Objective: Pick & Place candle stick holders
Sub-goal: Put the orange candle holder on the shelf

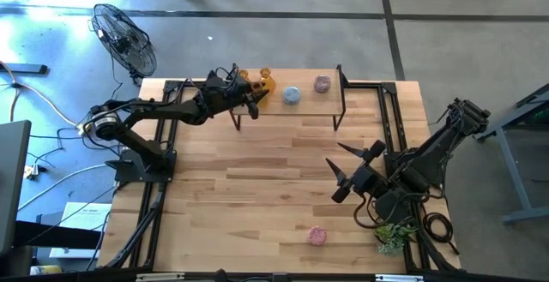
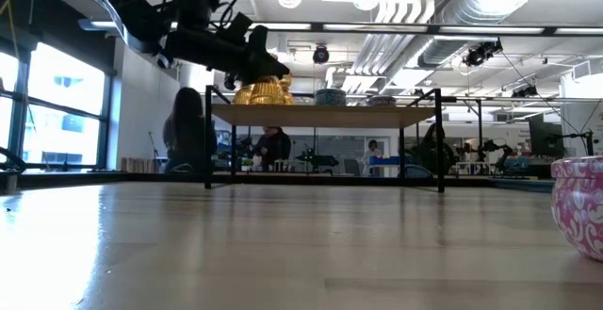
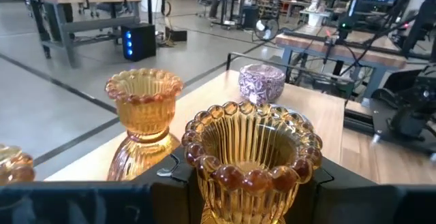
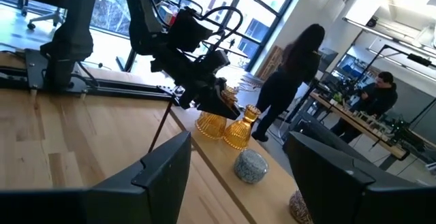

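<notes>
**Left gripper pinching an amber holder at the shelf**

High view: we are seeing the left gripper reaching over the raised shelf, beside the amber holders; the blue holder and a pink holder are sitting farther along the shelf. The right gripper is hanging well off the shelf, jaws spread. Another pink holder is lying far from the shelf.

Left wrist view: its jaws are pinching a beaded amber holder.

Your left arm stretches out long and low from its base toward the far side, wrist nearly level, and the left gripper has its fingers closed partway around an amber holder that sits upright between the jaws. Your right arm is folded back on itself, and the right gripper hangs with its fingers spread, nothing between them.
</notes>
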{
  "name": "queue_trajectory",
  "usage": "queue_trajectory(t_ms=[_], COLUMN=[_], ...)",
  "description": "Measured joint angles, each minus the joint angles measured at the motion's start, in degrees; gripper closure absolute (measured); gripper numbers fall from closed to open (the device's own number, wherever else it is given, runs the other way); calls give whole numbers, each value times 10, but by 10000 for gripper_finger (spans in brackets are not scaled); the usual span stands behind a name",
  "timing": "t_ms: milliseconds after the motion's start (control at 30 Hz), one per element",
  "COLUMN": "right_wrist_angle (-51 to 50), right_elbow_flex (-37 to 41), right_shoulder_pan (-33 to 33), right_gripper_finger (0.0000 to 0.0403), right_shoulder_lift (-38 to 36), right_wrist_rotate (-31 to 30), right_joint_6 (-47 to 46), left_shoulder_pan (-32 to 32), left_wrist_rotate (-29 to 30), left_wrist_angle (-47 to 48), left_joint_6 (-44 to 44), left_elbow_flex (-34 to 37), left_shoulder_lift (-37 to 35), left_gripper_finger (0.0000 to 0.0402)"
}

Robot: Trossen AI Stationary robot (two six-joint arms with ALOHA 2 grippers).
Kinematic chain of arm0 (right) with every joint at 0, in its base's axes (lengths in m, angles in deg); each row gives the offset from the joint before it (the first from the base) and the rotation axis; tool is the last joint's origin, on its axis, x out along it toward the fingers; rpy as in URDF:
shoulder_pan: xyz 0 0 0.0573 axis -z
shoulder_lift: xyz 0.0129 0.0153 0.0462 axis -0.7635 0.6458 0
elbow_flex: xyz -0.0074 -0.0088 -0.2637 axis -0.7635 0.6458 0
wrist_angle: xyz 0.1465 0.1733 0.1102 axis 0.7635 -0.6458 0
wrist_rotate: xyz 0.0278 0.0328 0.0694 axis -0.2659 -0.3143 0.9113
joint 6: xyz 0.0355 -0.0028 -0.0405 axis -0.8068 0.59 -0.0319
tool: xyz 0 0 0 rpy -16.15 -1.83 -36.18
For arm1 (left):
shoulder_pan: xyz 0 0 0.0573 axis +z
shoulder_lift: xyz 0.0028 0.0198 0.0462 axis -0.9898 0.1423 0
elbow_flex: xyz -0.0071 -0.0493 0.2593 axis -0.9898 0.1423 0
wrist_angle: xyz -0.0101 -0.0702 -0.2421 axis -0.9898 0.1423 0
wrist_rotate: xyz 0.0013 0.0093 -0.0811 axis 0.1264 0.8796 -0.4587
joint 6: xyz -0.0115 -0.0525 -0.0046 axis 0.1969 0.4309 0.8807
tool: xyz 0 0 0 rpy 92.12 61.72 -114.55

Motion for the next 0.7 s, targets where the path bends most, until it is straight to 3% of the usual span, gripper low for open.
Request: queue_trajectory(t_ms=[700], right_wrist_angle=[-4], right_elbow_flex=[0], right_shoulder_pan=[0], right_gripper_finger=[165], right_shoulder_lift=[0], right_wrist_rotate=[2], right_joint_6=[-8], left_shoulder_pan=[0], left_wrist_rotate=[0], left_wrist_angle=[25], left_joint_6=[-32], left_elbow_flex=[0], left_shoulder_lift=[1], left_gripper_finger=[268])
